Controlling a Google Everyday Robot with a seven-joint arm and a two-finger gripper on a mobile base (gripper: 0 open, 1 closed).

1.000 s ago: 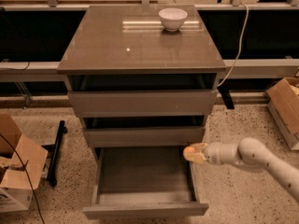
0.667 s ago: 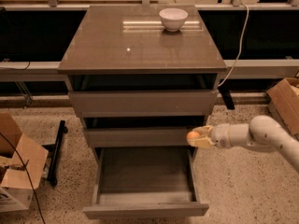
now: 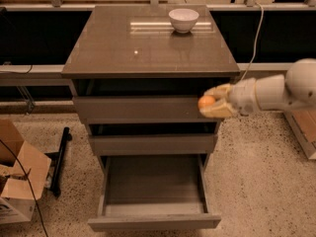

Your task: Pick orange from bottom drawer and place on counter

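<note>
Small round orange fruit [image 3: 206,101] gripped in my pale two-finger gripper [image 3: 211,103], at the cabinet's right edge.
I see the fingers clenched on the fruit and pointing left, level with the top drawer front [image 3: 138,110], below the glossy grey-brown counter slab [image 3: 123,48]. The fruit is round and shows no long axis. The deep grey-brown bottom drawer [image 3: 153,222] stands pulled out.

Cream gripper [image 3: 212,104] beside grey-brown drawers [image 3: 143,110] holds orange [image 3: 206,101].
</note>
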